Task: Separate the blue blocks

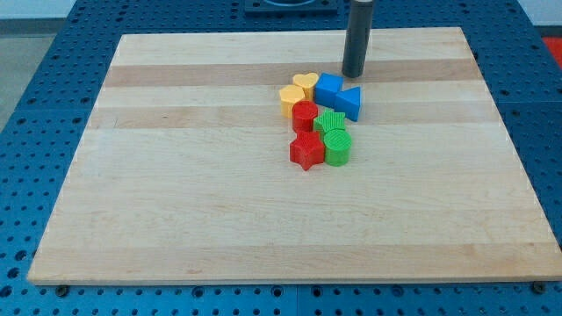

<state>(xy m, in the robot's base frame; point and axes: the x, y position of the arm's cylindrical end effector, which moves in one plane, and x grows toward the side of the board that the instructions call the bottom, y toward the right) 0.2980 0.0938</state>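
Clustering: two blue blocks point(339, 96), two yellow point(299, 91), two red point(306, 133), two green point(335, 135).

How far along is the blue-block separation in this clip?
Done: nothing visible yet. The blue cube and blue wedge touch each other in the cluster with the yellow, red and green blocks.

In hand: my tip sits at the cluster's top edge, right beside the cube and just above the wedge.

Left: push one blue block away from the other until there is a gap between them.

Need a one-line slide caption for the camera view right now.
My tip sits just above the two touching blue blocks atop a tight cluster with yellow, red and green blocks on the wooden board.
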